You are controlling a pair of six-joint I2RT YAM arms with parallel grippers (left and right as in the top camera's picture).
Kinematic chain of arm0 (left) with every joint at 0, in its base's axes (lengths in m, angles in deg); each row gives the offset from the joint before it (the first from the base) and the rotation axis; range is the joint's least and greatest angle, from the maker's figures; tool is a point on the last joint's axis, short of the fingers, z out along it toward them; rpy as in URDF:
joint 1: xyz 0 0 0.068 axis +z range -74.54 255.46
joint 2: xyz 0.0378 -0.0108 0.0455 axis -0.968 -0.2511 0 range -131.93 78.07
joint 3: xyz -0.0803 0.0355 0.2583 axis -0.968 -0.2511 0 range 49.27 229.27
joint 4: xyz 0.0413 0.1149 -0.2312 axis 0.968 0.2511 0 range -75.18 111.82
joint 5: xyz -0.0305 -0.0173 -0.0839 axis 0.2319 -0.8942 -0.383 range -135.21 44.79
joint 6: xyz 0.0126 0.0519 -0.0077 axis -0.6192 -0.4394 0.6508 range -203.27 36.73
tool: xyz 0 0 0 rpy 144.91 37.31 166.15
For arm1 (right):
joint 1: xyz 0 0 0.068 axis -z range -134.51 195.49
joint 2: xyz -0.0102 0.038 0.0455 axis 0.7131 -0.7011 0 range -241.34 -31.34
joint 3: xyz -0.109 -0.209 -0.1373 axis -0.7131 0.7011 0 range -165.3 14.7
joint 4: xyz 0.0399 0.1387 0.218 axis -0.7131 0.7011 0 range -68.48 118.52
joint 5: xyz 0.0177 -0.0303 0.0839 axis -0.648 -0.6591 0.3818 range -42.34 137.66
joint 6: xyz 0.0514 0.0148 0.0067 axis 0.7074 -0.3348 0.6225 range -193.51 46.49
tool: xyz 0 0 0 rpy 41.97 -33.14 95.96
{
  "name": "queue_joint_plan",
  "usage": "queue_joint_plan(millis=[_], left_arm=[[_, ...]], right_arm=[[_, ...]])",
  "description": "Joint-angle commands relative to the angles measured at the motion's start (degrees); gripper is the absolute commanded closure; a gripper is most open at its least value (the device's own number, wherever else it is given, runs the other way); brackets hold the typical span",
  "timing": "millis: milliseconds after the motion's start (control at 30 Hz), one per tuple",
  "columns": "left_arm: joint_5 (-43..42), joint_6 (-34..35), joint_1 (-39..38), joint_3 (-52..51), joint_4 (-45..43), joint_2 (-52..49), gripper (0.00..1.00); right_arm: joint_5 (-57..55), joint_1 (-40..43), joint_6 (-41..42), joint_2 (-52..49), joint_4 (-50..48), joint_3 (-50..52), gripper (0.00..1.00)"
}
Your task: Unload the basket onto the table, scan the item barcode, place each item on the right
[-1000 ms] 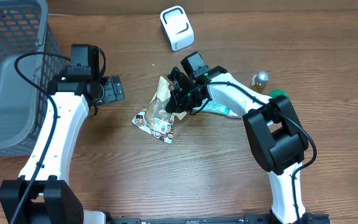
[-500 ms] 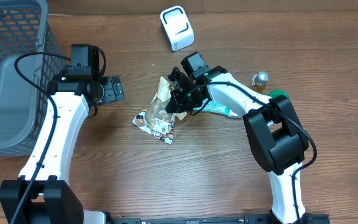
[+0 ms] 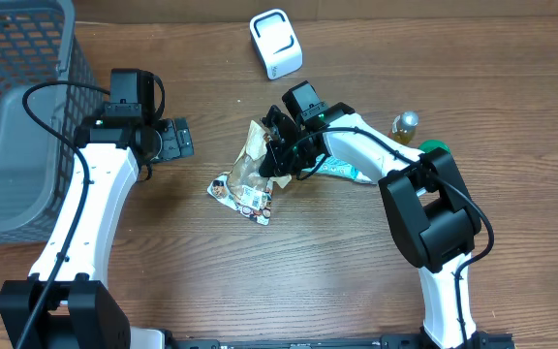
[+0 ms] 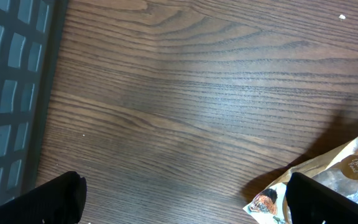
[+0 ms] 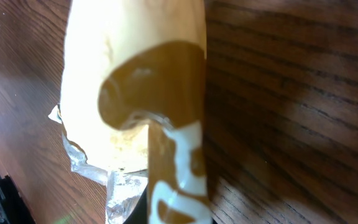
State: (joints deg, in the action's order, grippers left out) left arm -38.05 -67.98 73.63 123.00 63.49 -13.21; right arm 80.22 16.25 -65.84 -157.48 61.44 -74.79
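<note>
**Fig.** Overhead and wrist views: grasp stage of a barcode scan. The right hand (image 3: 277, 155) is clenched on the upper right edge of the tan and brown crinkled foil snack pouch (image 3: 248, 173). The pouch sits near the middle of the tabletop (image 3: 356, 291), and its printed lower end appears to rest on the wood. In the right wrist view its cream and brown face (image 5: 135, 93) fills the left-centre of the frame. The left hand (image 3: 177, 139) is released, jaws wide and holding nothing, between the pouch and the grey mesh basket (image 3: 17, 58) at the left edge. The white boxy barcode scanner (image 3: 276, 44) stands well apart, near the far edge.

Judged step: item secured, not yet presented. The next move calls for raising the pouch clear of the wood, carrying it toward the far edge, and turning it until the barcode faces the scanner. The upward face appears to carry the barcode. Limp foil held by one edge will likely droop.
</note>
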Motion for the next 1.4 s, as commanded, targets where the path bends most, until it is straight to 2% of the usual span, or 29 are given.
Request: queue_joint_plan(millis=[0,1367], left_arm=[[0.9,0.6,-0.1,0.3,0.1,-0.3,0.0],[0.7,0.6,-0.4,0.3,0.1,-0.3,0.0]], right_arm=[[-1.7,0.1,-0.6,2.3,0.1,0.3,0.96],[-1.4,0.1,-0.2,2.3,0.4,-1.1,0.96]])
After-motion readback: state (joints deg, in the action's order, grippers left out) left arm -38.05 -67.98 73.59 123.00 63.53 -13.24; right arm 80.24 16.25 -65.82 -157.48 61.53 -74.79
